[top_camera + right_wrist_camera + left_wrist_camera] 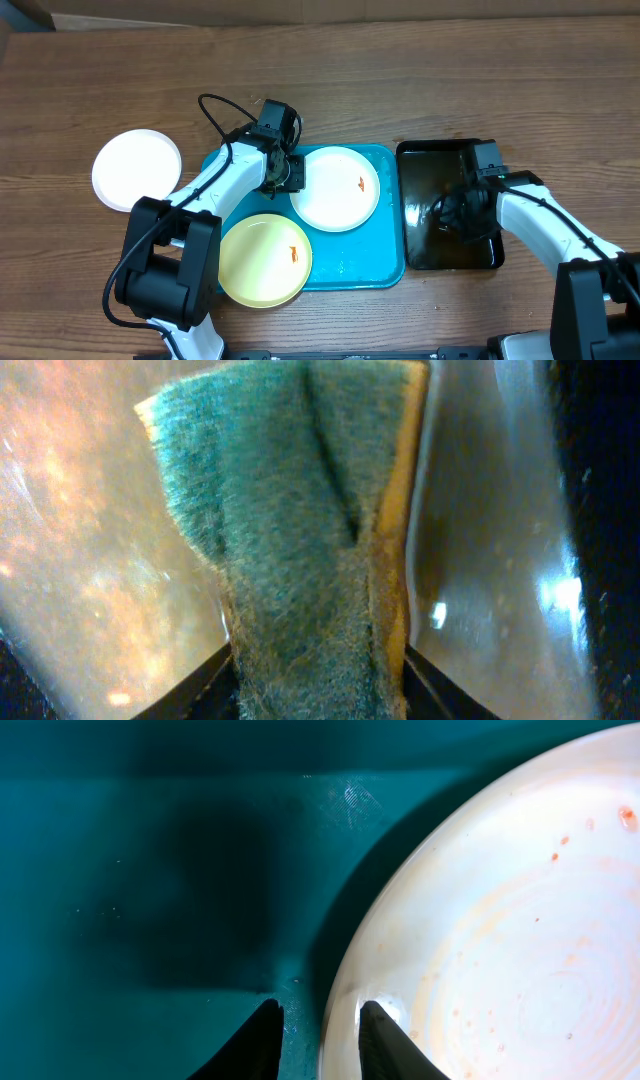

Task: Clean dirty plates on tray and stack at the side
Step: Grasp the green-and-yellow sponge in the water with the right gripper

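Observation:
The turquoise tray (385, 270) holds a white plate (335, 188) with an orange smear and a pale yellow plate (265, 260) with an orange smear. Another white plate (137, 170) lies on the table left of the tray. My left gripper (287, 176) is at the left rim of the white plate on the tray. In the left wrist view its fingers (320, 1020) straddle that plate's rim (500, 920), one over the tray floor (150, 870), one over the plate, partly open. My right gripper (455, 210) is closing on a green-and-yellow sponge (290, 510) over the water.
The smaller black tray of water (450, 150) stands right of the turquoise tray, touching or nearly touching it. Bare wooden table lies behind both trays and at the far left and right. The left arm's cable loops above the tray's back-left corner.

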Robot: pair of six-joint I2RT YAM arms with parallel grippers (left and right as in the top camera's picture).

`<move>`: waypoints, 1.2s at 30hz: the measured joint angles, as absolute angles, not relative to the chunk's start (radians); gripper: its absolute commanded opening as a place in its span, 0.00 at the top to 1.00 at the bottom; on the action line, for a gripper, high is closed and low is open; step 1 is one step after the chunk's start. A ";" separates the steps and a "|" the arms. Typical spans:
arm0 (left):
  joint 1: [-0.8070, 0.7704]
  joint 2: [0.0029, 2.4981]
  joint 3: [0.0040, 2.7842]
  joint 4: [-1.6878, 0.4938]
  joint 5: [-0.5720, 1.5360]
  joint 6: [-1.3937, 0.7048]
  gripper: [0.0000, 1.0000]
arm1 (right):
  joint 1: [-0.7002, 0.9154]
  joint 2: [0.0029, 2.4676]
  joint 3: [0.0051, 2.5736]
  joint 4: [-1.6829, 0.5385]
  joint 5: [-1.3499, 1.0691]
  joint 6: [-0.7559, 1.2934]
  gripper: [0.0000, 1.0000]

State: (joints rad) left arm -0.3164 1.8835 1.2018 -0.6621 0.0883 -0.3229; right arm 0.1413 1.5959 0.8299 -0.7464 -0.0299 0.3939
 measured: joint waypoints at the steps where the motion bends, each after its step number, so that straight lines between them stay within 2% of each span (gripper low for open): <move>1: -0.316 1.884 1.202 -0.662 0.088 -0.323 0.72 | 0.143 1.596 0.830 -0.753 -0.031 0.393 0.65; 3: -0.316 1.884 1.202 -0.662 0.088 -0.323 0.72 | 0.145 1.596 0.830 -0.769 -0.037 0.388 0.79; 4: -0.316 1.884 1.202 -0.662 0.088 -0.323 0.72 | 0.146 1.596 0.830 -0.777 -0.038 0.390 0.96; 7: -0.316 1.884 1.202 -0.662 0.089 -0.323 0.71 | 0.146 1.596 0.829 -0.797 -0.043 0.396 0.96; 8: -0.316 1.884 1.202 -0.662 0.088 -0.323 0.71 | 0.146 1.596 0.829 -0.802 -0.044 0.395 0.95; 9: -0.316 1.884 1.202 -0.662 0.088 -0.323 0.71 | 0.146 1.596 0.829 -0.805 -0.045 0.395 0.79; 10: -0.316 1.884 1.202 -0.662 0.089 -0.323 0.71 | 0.146 1.596 0.829 -0.809 -0.045 0.400 0.69; 11: -0.316 1.884 1.202 -0.662 0.088 -0.323 0.70 | 0.146 1.596 0.830 -0.815 -0.045 0.397 0.60; 13: -0.316 1.884 1.202 -0.662 0.089 -0.323 0.70 | 0.146 1.596 0.833 -0.830 -0.045 0.399 0.50; 18: -0.316 1.884 1.202 -0.662 0.088 -0.323 0.69 | 0.146 1.596 0.893 -0.834 -0.023 0.392 0.42; 26: -0.316 1.884 1.202 -0.662 0.088 -0.323 0.67 | 0.146 1.596 0.923 -0.805 0.051 0.391 0.43; 34: -0.316 1.884 1.202 -0.661 0.081 -0.323 0.67 | 0.146 1.596 0.856 -0.731 0.025 0.392 0.43; 35: -0.316 1.884 1.202 -0.661 0.081 -0.323 0.67 | 0.146 1.596 0.847 -0.717 0.022 0.392 0.54; 36: -0.316 1.884 1.202 -0.661 0.081 -0.323 0.67 | 0.146 1.596 0.839 -0.705 0.019 0.385 0.84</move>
State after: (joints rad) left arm -0.3164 1.8835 1.2022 -0.6613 0.0807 -0.3229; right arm 0.1455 1.5959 0.8391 -0.7052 0.0185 0.3851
